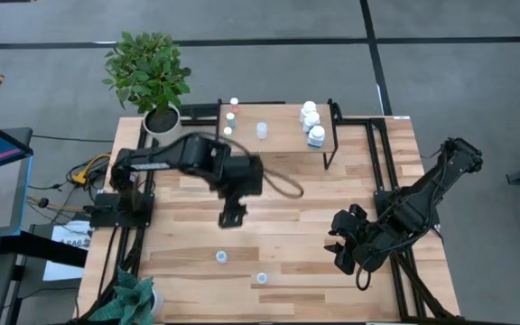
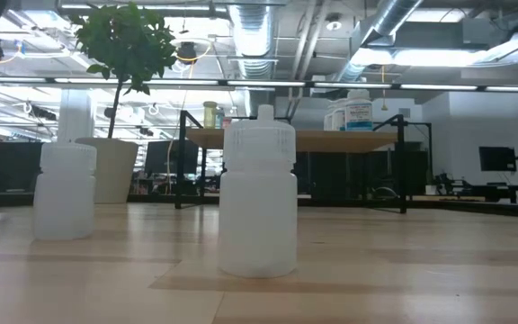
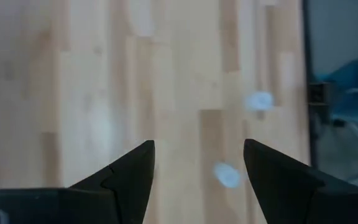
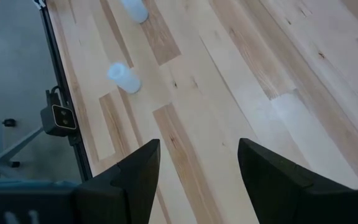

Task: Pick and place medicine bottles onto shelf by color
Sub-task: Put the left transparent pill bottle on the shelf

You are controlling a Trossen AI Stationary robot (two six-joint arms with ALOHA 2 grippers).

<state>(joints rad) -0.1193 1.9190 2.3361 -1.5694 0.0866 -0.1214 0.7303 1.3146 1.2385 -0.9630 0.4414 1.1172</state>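
Observation:
Two light-blue-capped vials (image 1: 221,257) (image 1: 262,278) stand upright on the wooden table near its front edge; the low view shows them close up (image 2: 259,198) (image 2: 64,191). The shelf (image 1: 283,126) stands at the far edge. On it are three white bottles (image 1: 312,122), a row of small vials (image 1: 230,116) and one light-blue vial (image 1: 262,131). My left gripper (image 1: 233,217) (image 3: 197,146) is open and empty above the table's middle, on the far side of the two vials. My right gripper (image 1: 341,244) (image 4: 197,143) is open and empty at the right.
A potted plant (image 1: 149,77) stands at the far left corner, beside the shelf. Another plant (image 1: 134,298) is at the near left corner. Black frame rails (image 1: 382,171) run along the table's right side.

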